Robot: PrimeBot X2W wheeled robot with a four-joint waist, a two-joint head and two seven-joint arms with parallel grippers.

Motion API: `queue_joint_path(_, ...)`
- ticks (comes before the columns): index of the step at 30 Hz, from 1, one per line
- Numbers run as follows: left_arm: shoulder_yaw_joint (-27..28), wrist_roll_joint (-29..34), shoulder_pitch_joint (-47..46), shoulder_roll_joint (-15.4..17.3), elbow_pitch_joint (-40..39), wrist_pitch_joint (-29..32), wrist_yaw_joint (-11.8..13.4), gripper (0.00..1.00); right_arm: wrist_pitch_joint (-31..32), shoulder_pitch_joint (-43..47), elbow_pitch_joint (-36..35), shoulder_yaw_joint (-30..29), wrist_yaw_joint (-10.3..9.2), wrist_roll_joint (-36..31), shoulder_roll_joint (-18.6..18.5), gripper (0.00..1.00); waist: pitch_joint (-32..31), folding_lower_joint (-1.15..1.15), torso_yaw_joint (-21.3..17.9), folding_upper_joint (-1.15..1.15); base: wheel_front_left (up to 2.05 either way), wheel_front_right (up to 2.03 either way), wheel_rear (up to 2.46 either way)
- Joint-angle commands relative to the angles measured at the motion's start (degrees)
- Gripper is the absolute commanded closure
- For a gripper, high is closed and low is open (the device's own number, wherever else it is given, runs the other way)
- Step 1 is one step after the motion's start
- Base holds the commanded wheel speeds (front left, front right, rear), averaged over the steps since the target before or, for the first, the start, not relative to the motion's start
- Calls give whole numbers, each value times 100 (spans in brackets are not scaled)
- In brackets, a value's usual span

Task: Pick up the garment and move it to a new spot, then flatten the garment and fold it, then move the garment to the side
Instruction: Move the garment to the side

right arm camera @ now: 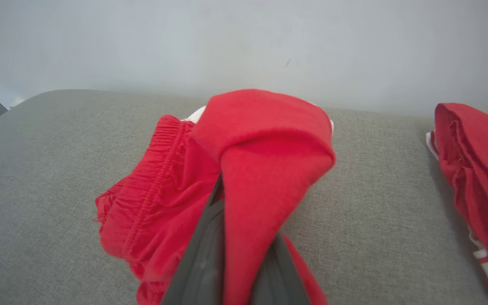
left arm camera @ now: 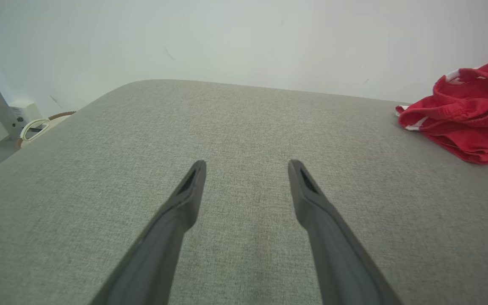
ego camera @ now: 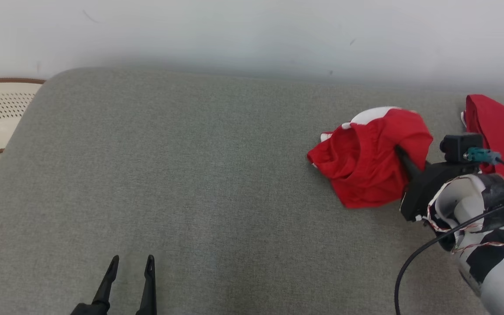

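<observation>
Two roles: right gripper (ego camera: 403,157) clenched on the crumpled red elastic-waist shorts (ego camera: 361,170), likely for the lift; left gripper (ego camera: 132,260) hangs spread over the grey woven cushion (ego camera: 190,175).

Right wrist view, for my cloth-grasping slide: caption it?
Right claw shut on a fold of the red shorts on the grey cushion; another red garment lies apart.

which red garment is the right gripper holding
The crumpled red garment, the left one of the two: the right gripper is shut on a fold of it. The other red garment lies apart at the far right, untouched.
</observation>
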Motion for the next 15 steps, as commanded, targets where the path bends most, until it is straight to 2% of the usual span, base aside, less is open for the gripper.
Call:
queue_joint_path(1,24,41,-82,8,-16,-31,-2,0,25,-113,-40,74,1,-69,-121,100,155,0,-137,0,0,0,0)
queue_joint_path(10,97,129,-300,18,-332,-31,-67,0,385,-1007,-367,672,1,-199,-1092,100,705,0,-360,0,0,0,0)
queue_joint_path(15,131,167,-437,43,-431,-30,-126,0,522,-1489,-486,901,1,-28,-1539,100,963,0,-468,0,0,0,0)
